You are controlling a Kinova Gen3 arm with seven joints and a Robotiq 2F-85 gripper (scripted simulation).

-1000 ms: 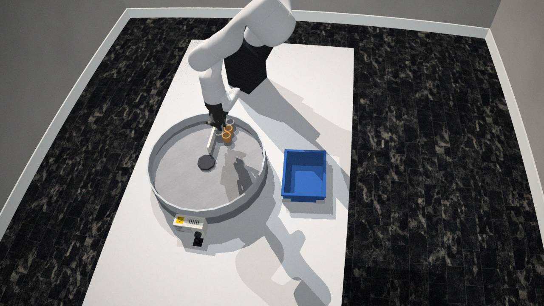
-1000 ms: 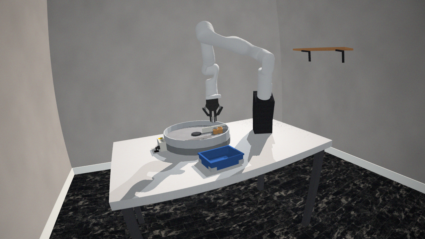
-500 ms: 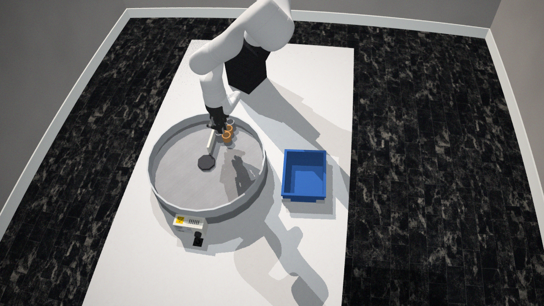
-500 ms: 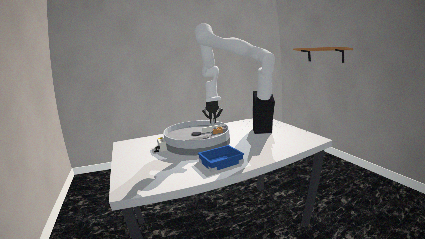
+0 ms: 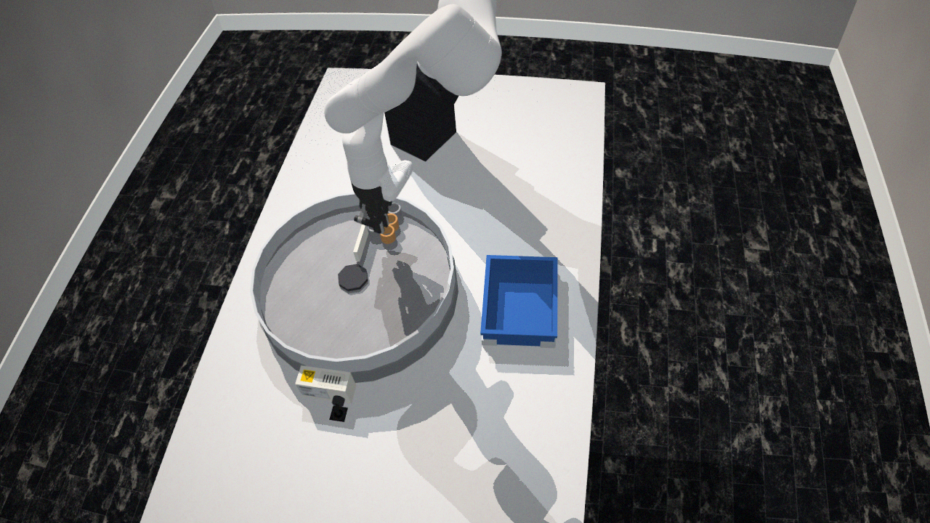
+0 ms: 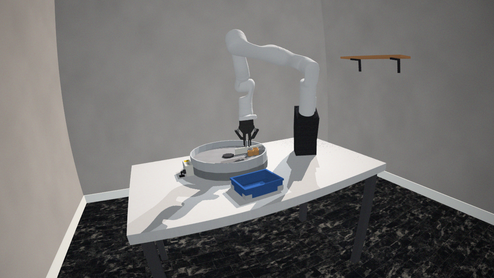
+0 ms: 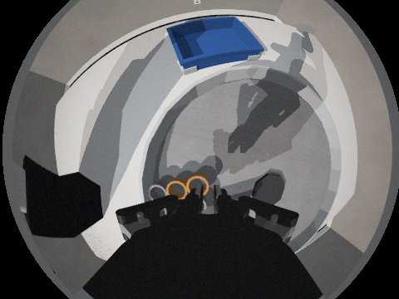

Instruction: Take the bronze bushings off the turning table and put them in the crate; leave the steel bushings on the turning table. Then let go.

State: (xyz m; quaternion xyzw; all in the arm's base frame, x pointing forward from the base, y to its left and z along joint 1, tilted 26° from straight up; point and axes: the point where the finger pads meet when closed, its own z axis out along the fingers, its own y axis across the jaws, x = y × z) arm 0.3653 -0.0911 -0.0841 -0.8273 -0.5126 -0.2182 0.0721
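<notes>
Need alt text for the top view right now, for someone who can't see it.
The gripper reaches down at the far side of the grey turning table, beside two bronze bushings clustered there. The blue crate, empty, stands right of the turning table in the picture.

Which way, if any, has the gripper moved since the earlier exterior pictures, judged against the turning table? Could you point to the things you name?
Yes: the gripper (image 5: 379, 229) (image 6: 247, 145) (image 7: 208, 192) has moved down, its fingers now lower against the turning table's (image 5: 263, 311) (image 6: 220, 167) (image 7: 336, 154) rim.
</notes>
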